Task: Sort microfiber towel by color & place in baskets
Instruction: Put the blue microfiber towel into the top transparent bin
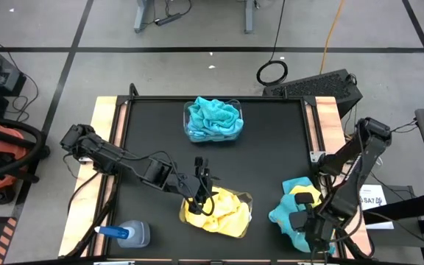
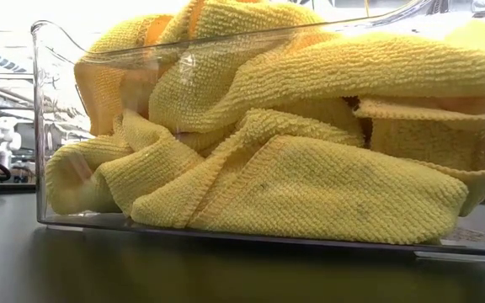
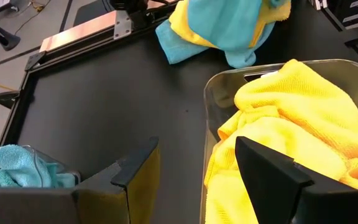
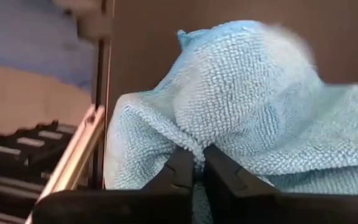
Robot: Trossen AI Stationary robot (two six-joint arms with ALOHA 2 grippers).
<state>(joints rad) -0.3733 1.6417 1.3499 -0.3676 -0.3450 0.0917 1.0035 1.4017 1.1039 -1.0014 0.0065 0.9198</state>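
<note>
Towels, sorted in part: turquoise cloths (image 1: 213,118) fill the far basket (image 1: 188,126); yellow cloths (image 1: 223,213) fill the near basket (image 1: 247,197). Loose pile (image 1: 294,206) of turquoise and yellow at the table's right edge. Right gripper (image 4: 196,169) pinched shut on a turquoise towel (image 4: 241,106) from that pile. Left gripper (image 1: 201,193) over the near basket's left rim, fingers parted, holding nothing. Spray bottle (image 1: 127,234) at near left.

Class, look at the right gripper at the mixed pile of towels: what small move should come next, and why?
Probably lift. The right gripper is shut on a fold of a turquoise towel that lies in the unsorted pile, so raising it should free it from the yellow towel there before carrying it to the turquoise basket. The left gripper hangs open over the yellow basket.
</note>
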